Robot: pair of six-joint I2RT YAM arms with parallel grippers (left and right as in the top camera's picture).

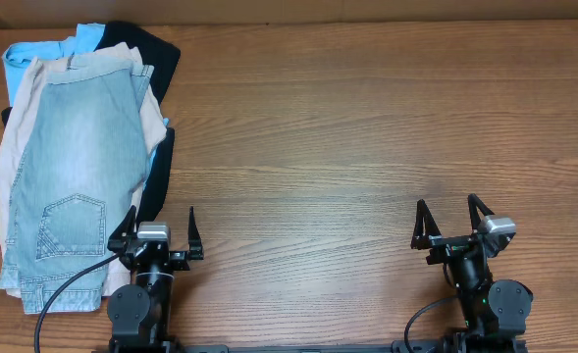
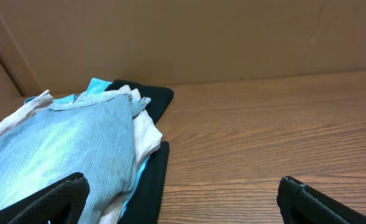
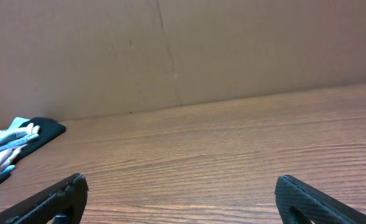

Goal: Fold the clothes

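Observation:
The faded light-blue denim shorts lie folded lengthwise on top of a pile at the table's left, a stitched pocket near the front end. They also show in the left wrist view and far off in the right wrist view. My left gripper is open and empty at the front, just right of the pile's near end; its fingers show in the left wrist view. My right gripper is open and empty over bare wood at the front right, and shows in the right wrist view.
Under the denim lie larger beige shorts, a sky-blue garment and a black garment. A brown cardboard wall stands along the table's back edge. The wooden tabletop stretches to the right.

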